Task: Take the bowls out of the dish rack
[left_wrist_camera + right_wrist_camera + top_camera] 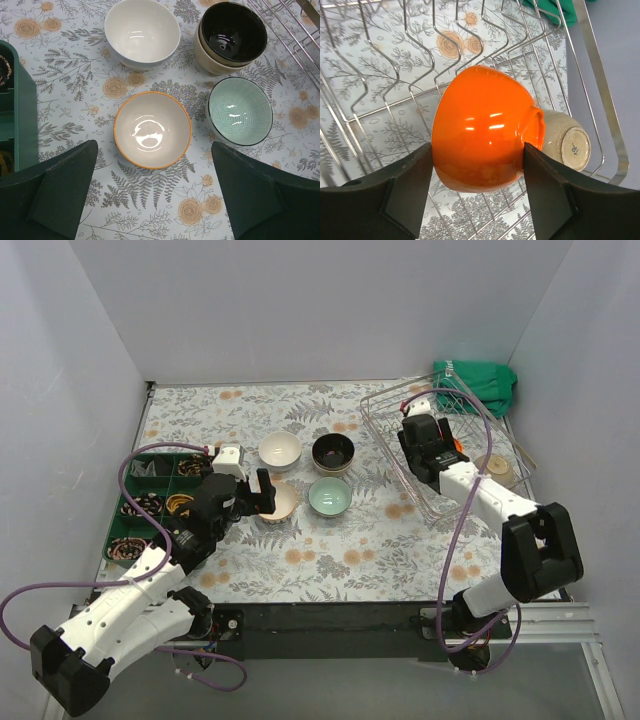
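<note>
- Right wrist view: my right claw [477, 150] is pinching the orange bowl [480, 130], one finger pressed to each side of its outer wall.
- That bowl is held tipped on its side above the dish rack's floor, its foot to the right. I judge a grip across the belly suits it, since the rim faces away and the wire prongs crowd it.
- Lower down, beyond it, is a speckled tan bowl [567, 142], upside down, base toward the camera. It sits in the rack's corner.
- My left claw [154, 144] is spread wide and holds nothing. It hangs over an orange-rimmed bowl [152, 129] that stands upright on the table.
- Near it stand a white bowl [142, 31], a pale teal bowl [241, 110] and a dark brown bowl [232, 30] nested in a cream one. They sit close together but apart, mouths up, between the two arms. I take that as the unloading spot, kept tight to leave room for more.
- Two bowls remain to be unloaded as far as I can see, so the job looks past halfway.
- Covering the table is a floral cloth [150, 205] with ferns and pale orange roses.
- A green compartment tray [150, 490] sits at the left edge, and a green cloth [480, 380] is bunched behind the rack.
- Plain grey walls [330, 310] close in three sides.
</note>
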Motion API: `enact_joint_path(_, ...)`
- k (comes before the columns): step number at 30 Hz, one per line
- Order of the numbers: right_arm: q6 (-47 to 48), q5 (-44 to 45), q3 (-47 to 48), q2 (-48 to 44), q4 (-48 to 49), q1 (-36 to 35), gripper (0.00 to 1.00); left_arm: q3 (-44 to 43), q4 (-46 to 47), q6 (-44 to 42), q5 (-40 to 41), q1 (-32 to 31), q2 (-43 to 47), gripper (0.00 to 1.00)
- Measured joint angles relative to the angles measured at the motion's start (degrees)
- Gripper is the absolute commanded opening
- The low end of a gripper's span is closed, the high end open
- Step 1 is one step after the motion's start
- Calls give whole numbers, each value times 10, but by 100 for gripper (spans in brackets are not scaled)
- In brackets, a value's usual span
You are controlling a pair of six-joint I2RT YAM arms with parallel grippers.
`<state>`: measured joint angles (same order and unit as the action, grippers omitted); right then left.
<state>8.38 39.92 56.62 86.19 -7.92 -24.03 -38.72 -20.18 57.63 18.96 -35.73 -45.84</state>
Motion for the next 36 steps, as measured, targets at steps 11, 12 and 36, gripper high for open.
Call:
enact_joint_path(11,-99,-135,-20,-146,-24,0,28,0,0,0,-11,2,-2,98)
enact_joint_path(12,-107,-153,-22,-160,-23,0,28,0,0,0,-12,4,-2,98)
enact_joint_path(36,-441,-631,-274,-283,358,-37,28,62,194,150,-185,6,-43,98)
